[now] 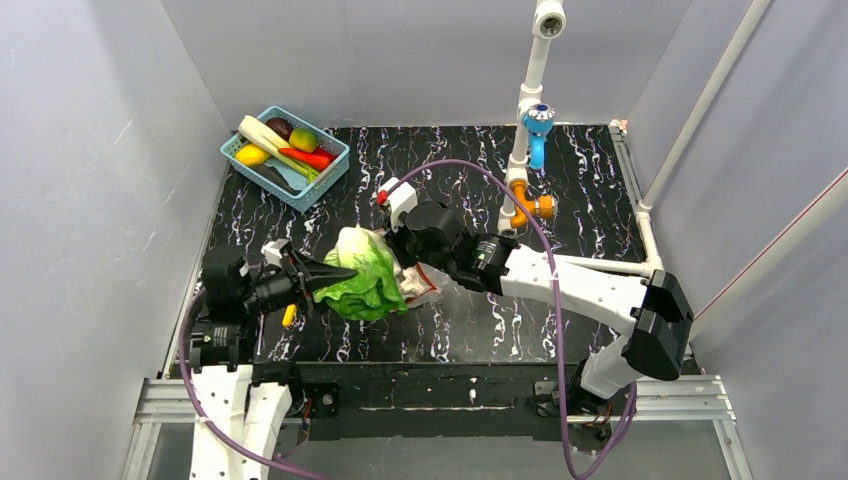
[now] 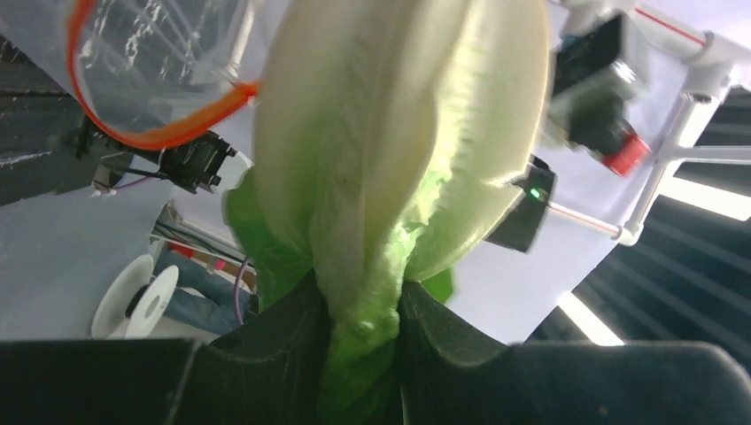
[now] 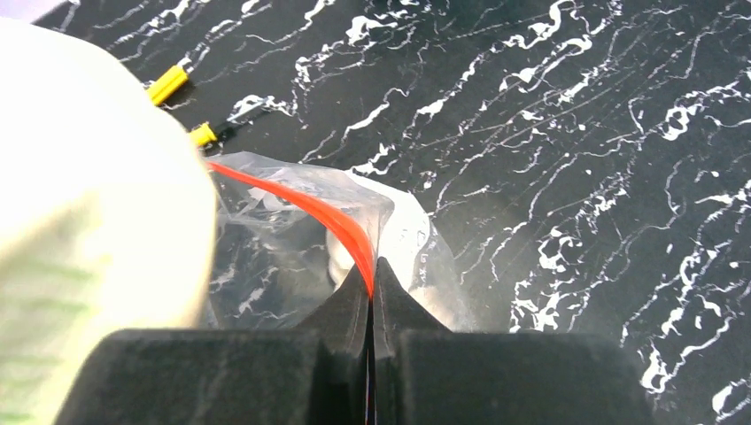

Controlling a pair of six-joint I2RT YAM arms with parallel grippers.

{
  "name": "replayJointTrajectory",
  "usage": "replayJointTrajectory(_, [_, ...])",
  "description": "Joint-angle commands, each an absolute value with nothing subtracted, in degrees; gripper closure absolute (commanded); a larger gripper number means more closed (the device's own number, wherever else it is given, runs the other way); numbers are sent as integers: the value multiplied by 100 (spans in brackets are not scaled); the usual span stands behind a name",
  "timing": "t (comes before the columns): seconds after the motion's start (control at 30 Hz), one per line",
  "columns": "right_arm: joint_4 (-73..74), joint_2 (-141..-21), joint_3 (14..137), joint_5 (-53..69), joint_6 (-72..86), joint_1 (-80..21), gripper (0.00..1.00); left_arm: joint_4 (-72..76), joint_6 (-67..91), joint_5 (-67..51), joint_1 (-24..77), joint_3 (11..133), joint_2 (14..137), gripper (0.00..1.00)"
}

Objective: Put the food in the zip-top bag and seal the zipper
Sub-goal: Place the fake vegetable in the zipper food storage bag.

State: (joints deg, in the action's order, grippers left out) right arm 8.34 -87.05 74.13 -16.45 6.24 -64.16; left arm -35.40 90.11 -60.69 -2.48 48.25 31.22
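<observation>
The left end effector (image 2: pixel 359 312) is partly closed on the lettuce (image 2: pixel 390 168); its two dark fingers (image 2: pixel 279 345) press the crumpled green leaf end from either side, and the pale rib end stands out beyond the tips; the lettuce is off the table (image 1: pixel 560 190), held in the air over the middle of it.

The right end effector (image 3: pixel 372 276) is fully closed; its fingers meet tip to tip on the zipper (image 3: pixel 332 221), the red-orange strip pinched between them; the zip-top bag (image 3: pixel 283 239) hangs from that grip, crinkled, with its lower part down near the table; the strip runs away from the fingers towards the lettuce, which sits just beside the bag's mouth in the right wrist view; in the left wrist view the strip curves in an open loop, so the mouth is parted there.

A white lumpy piece (image 3: pixel 409 232) shows through the clear film close to the right fingers; whether it lies inside the bag or behind it is hard to tell.

A blue basket (image 1: pixel 262 182) with other toy foods stands at the far left corner of the table, well apart from both end effectors.
</observation>
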Motion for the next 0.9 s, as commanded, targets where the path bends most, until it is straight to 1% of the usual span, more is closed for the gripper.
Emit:
replayJointTrajectory(0.0, [56, -8403, 7361, -1302, 823, -6417, 99, -2824, 9454, -6379, -153, 4253, 2944, 100])
replayJointTrajectory(0.07, [53, -8447, 7383, -1248, 852, -6416, 99, -2711, 9469, -6339, -90, 4237, 2984, 100])
replayJointTrajectory(0.1, [53, -8495, 7421, -1274, 900, -6418, 99, -2705, 9454, -6309, 165, 4263, 3005, 100])
replayJointTrajectory(0.17, [57, -8610, 7530, -1446, 981, -6412, 99, -2720, 9423, -6286, 352, 4261, 3009, 100])
replayJointTrajectory(0.33, [-146, -8655, 7582, -1489, 960, -6412, 99, -2881, 9545, -6108, 694, 3762, 2739, 100])
replayJointTrajectory(0.57, [-196, -8745, 7656, -1446, 879, -6355, 99, -3752, 9341, -6121, 799, 3621, 2483, 100])
replayJointTrajectory(0.77, [-353, -8546, 7414, -682, 780, -6376, 99, -3785, 9154, -5919, 800, 3578, 2841, 100])
replayJointTrajectory(0.87, [-401, -8442, 7258, -425, 677, -6425, 99, -3393, 9581, -5618, 800, 3564, 3056, 100])
